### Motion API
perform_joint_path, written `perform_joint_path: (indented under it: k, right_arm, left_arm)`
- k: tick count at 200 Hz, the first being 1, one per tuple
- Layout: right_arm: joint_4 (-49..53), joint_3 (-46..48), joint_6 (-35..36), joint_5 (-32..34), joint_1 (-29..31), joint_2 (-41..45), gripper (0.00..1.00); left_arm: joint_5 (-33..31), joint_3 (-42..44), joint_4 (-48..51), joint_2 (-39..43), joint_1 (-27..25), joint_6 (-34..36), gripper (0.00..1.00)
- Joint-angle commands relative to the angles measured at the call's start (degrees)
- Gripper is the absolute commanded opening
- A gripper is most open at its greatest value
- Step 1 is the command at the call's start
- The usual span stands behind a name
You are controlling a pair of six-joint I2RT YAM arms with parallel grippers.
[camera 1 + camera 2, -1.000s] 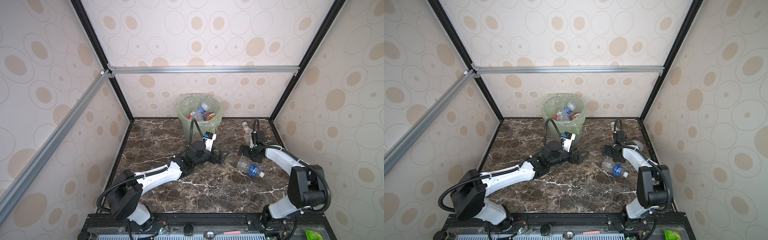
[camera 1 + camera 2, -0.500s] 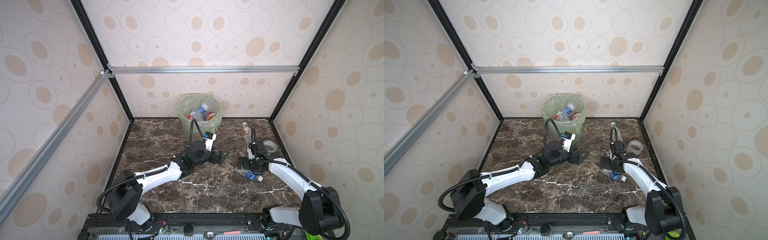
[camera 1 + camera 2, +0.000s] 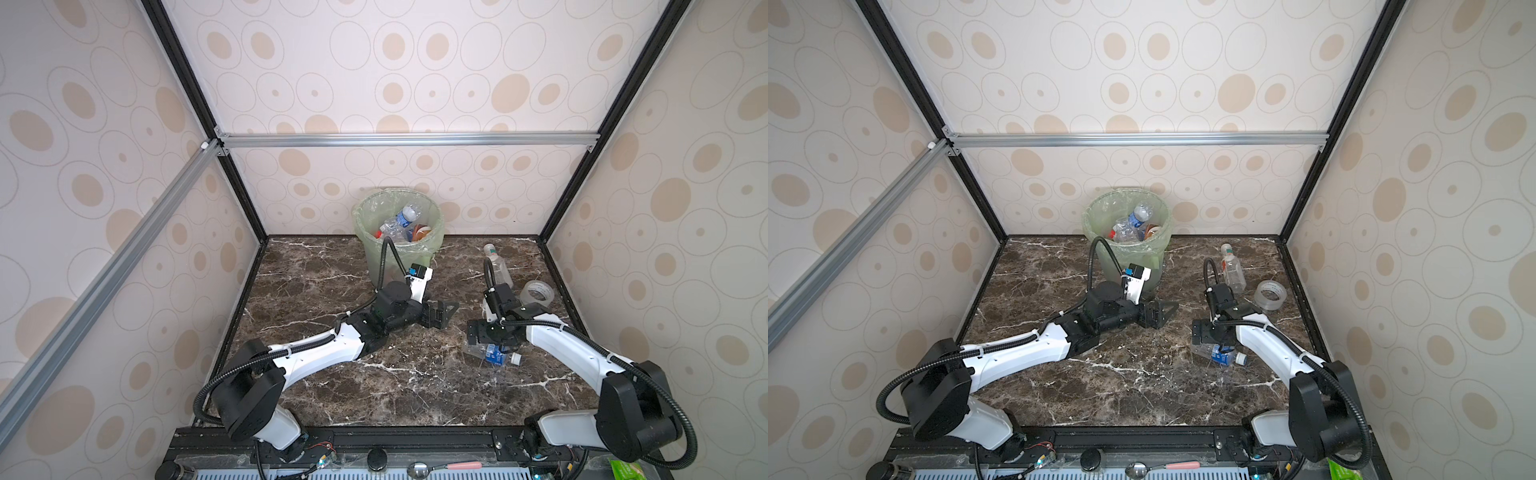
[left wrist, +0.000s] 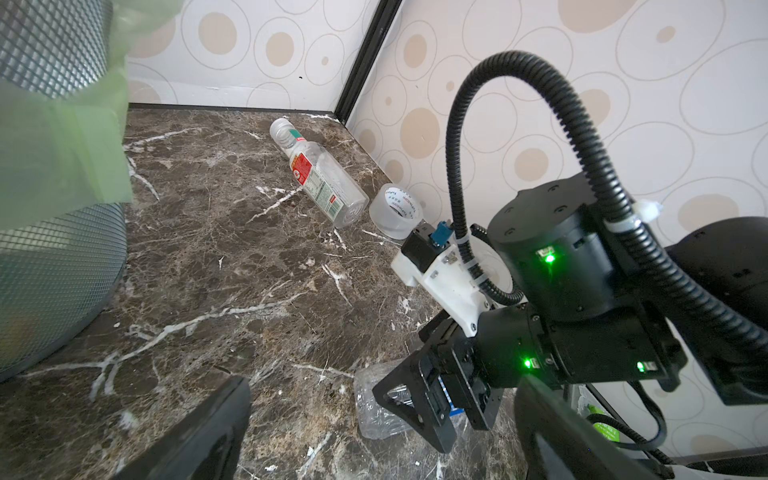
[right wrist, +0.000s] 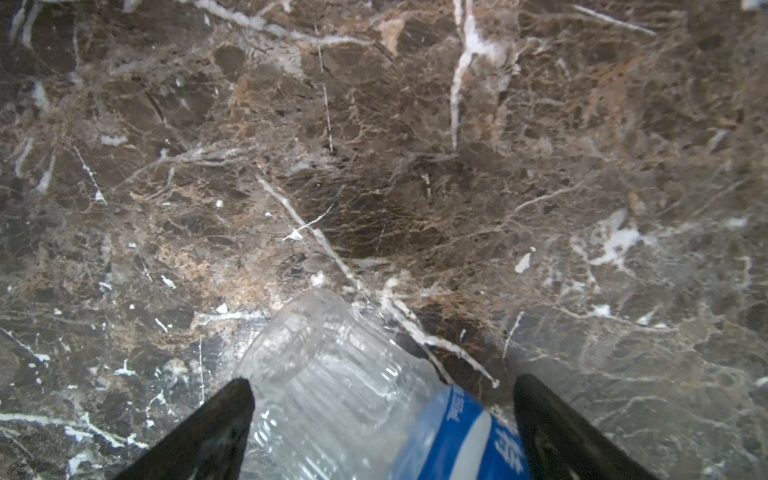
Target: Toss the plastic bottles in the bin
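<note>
Right arm has swung from the far bottle (image 3: 497,266) to the blue-labelled bottle (image 3: 492,356).
Now the right fingers (image 5: 208,436) stand wide astride it as it lies, clear and crumpled, near the right edge of the desk (image 3: 395,395), with open room in front. The left fingers (image 4: 195,440) are wide beside the bin (image 3: 365,245), which holds several bottles (image 3: 397,224).

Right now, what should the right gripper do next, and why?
Probably close the right gripper on the blue-label bottle: its open jaws straddle that bottle, which lies on the table, and nothing is gripped yet.
</note>
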State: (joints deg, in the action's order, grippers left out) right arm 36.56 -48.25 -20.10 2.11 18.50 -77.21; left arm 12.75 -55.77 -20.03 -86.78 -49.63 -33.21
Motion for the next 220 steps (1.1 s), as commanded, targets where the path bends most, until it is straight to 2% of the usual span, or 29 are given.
perform_joint_path:
  k: [1, 74, 136, 180, 220]
  right_arm:
    - [2.6, 0.1, 0.1, 2.1, 0.0, -2.1, 1.00]
    - [1.3, -1.4, 0.0, 2.0, 0.0, -3.9, 1.00]
    - [2.4, -0.6, -0.7, 0.6, 0.0, 0.0, 1.00]
    - [4.3, 3.2, -3.4, 0.2, 0.0, 4.1, 1.00]
    - [2.9, 6.1, -5.0, -2.0, 0.8, 3.3, 1.00]
  left_arm:
    - [0.3, -0.9, -0.4, 0.1, -0.5, 0.4, 0.99]
    - [-0.1, -1.0, 0.2, 0.1, -0.5, 0.6, 0.99]
    - [0.1, -1.3, 0.4, -0.3, -0.6, 0.5, 0.99]
    - [0.2, -1.3, 0.3, -0.2, -0.7, 0.6, 0.99]
    - [0.8, -1.2, -0.4, -0.6, -0.7, 0.1, 0.99]
